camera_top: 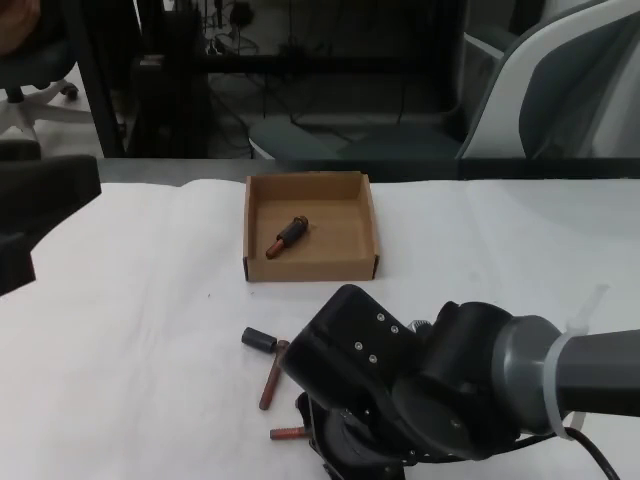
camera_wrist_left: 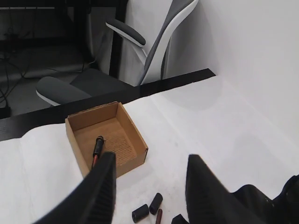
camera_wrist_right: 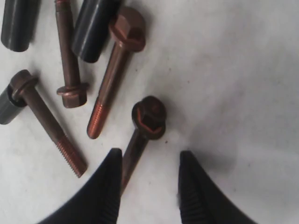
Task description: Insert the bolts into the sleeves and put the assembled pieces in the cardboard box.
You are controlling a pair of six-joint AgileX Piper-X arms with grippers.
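I've got the R end effector (camera_wrist_right: 150,154) low over the loose parts on the white tabletop (camera_top: 120,300), fingers partly apart, nothing gripped. One bolt (camera_wrist_right: 142,133) lies w/ its head just ahead of the tips, shank right beside one finger. Three more bolts (camera_wrist_right: 114,70) and dark sleeves (camera_wrist_right: 93,28) are scattered just beyond. L end effector (camera_wrist_left: 152,158) hangs higher, fingers wide, empty, facing the cardboard box (camera_wrist_left: 139,157). Inside the box I see one assembled piece (camera_wrist_left: 97,148) lying flat on the floor. In the high view the R arm (camera_top: 430,390) covers pt of the pile.
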